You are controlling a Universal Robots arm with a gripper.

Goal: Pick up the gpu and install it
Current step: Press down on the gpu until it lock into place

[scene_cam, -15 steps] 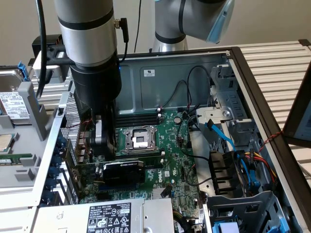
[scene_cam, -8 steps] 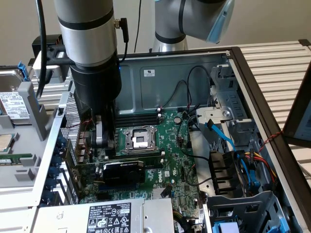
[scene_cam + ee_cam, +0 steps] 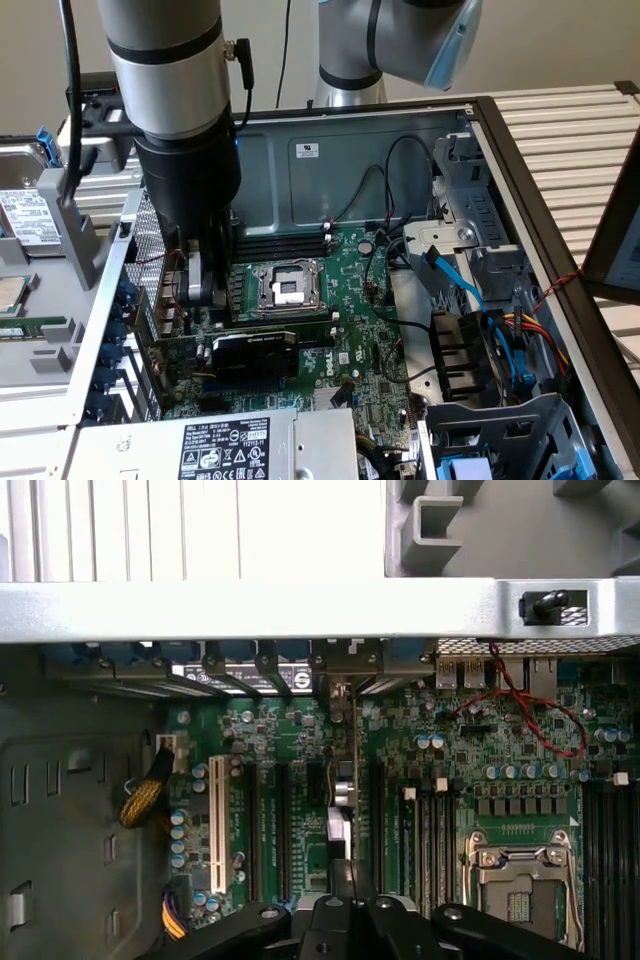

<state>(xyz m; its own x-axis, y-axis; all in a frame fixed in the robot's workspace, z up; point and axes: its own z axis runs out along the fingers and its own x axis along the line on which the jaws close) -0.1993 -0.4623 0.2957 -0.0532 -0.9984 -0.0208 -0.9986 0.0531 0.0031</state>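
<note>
Here, gripper (image 3: 345, 895) is shut above gpu (image 3: 341, 780) edge.

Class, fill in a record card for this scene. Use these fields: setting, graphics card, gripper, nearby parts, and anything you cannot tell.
setting: open computer case with the motherboard exposed
graphics card: graphics card stands on edge on the motherboard
gripper: gripper shut, close above the card's end nearest the case wall
nearby parts: processor socket on one side of the card, power supply on the other
cannot tell: whether the card is gripped or fully seated in its slot
</note>
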